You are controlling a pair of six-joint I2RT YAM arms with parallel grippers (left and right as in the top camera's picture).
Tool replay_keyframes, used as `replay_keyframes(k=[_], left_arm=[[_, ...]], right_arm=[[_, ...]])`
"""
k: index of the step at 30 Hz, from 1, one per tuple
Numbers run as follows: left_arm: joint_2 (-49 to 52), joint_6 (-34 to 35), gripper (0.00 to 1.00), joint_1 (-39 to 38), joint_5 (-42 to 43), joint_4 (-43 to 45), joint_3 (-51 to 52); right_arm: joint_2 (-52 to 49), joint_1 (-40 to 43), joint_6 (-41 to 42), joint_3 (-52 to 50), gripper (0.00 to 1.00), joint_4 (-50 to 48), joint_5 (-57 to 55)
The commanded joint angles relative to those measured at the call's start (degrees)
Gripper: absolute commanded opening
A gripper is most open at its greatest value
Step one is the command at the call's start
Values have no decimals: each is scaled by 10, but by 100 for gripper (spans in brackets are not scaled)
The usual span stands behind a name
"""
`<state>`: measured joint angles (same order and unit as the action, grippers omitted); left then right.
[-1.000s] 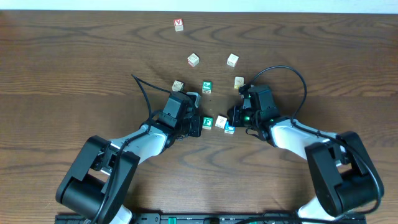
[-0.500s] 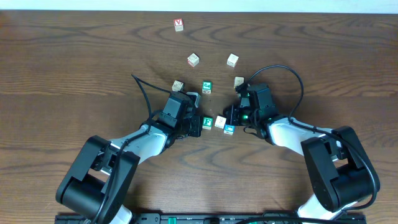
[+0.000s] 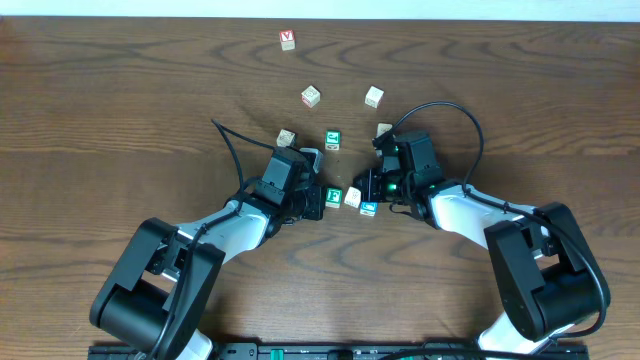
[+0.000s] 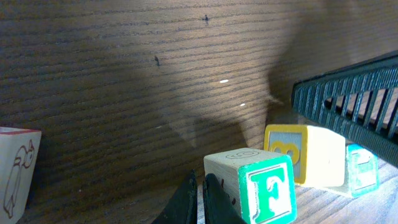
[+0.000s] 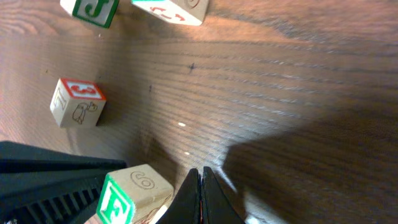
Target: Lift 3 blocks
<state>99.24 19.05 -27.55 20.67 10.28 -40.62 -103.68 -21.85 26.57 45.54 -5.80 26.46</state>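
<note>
While both grippers are clenched on nothing, the three blocks lie in a short row at the middle of the overhead frame: the green block (image 3: 334, 195), the cream block (image 3: 353, 196) and the blue block (image 3: 369, 208), close together. The left gripper (image 4: 200, 198) stands just beside the green block, and the right gripper (image 5: 200, 186) sits at the row's right end. I judge this to be the pushing together of the blocks before lifting. Next, the right must keep nudging the cream block inward while the left stays still. The cubes are painted wood with crisp edges and slick faces, on a dark, grained table (image 3: 120, 100).
</note>
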Motion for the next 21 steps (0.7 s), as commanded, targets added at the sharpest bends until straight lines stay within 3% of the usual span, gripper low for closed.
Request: replay_keyframes(k=[1, 21], left_arm=[[7, -10, 7, -2, -3, -3, -2], [7, -10, 7, -2, -3, -3, -2]], right_arm=[[-6, -8, -14, 9, 1, 0, 10], [-6, -3, -40, 10, 1, 6, 16]])
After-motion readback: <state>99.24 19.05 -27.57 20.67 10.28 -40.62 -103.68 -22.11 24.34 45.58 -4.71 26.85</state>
